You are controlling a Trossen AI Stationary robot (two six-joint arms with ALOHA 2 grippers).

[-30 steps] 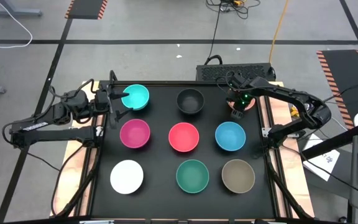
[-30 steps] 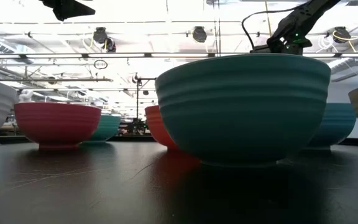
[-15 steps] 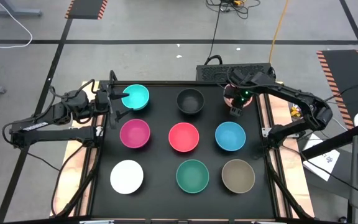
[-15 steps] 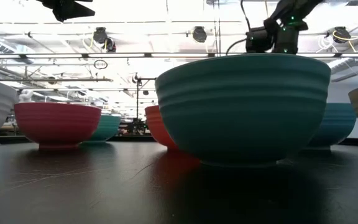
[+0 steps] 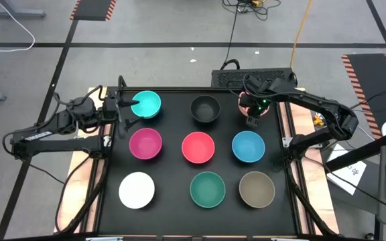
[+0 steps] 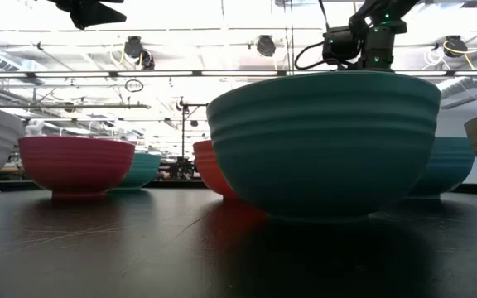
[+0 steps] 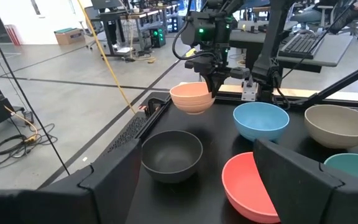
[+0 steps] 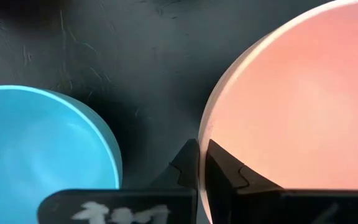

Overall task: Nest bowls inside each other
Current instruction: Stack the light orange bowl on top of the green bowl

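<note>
The peach bowl (image 7: 192,98) is pinched by its rim in the right gripper (image 8: 201,163) and held clear of the table's far right corner, beside the black bowl (image 7: 171,154). A thin rim grip could be lost, dropping it. The left gripper (image 5: 121,111), fingers apart, is parked by the cyan bowl (image 5: 146,104). No legible writing is seen.

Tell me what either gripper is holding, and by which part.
The right gripper is shut on the peach bowl, pinching its rim and holding it above the table. The left gripper, open beside the cyan bowl, holds nothing.
</note>
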